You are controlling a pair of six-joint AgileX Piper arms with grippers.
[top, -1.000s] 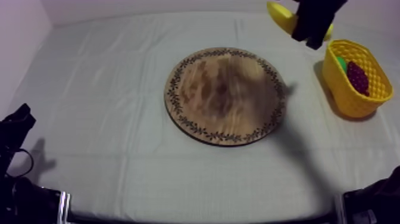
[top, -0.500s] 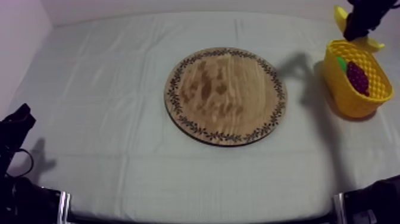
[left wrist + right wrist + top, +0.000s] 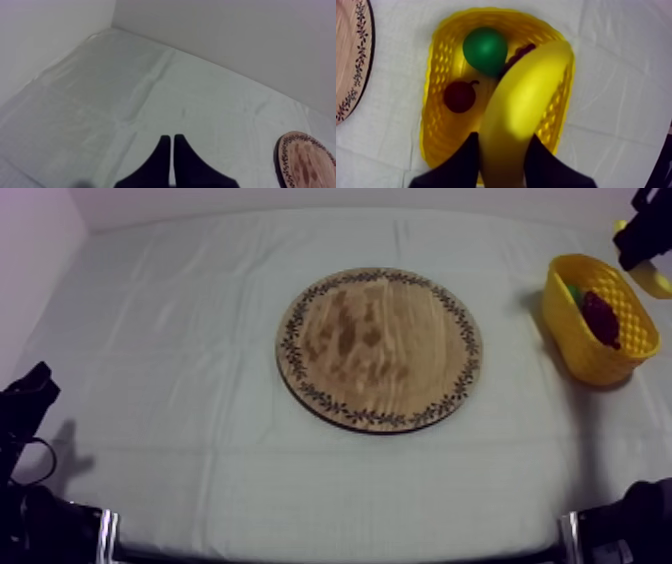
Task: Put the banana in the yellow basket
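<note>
Grey-white cloth covers the counter [image 3: 170, 388]; the wooden board [image 3: 378, 348] lies bare. Right jaws grip the banana [image 3: 523, 110] over the yellow basket [image 3: 436, 115]. Left jaws rest closed, empty. Placing step, I judge: lower, then release.

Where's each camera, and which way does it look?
Top view: above the table, slanting down on wooden board and yellow basket; arms at lower corners.
Left wrist view: on left arm, facing across the table; shut left tool.
Right wrist view: on right arm, looking down into basket; right tool gripping banana.
Shared: all show the board.
</note>
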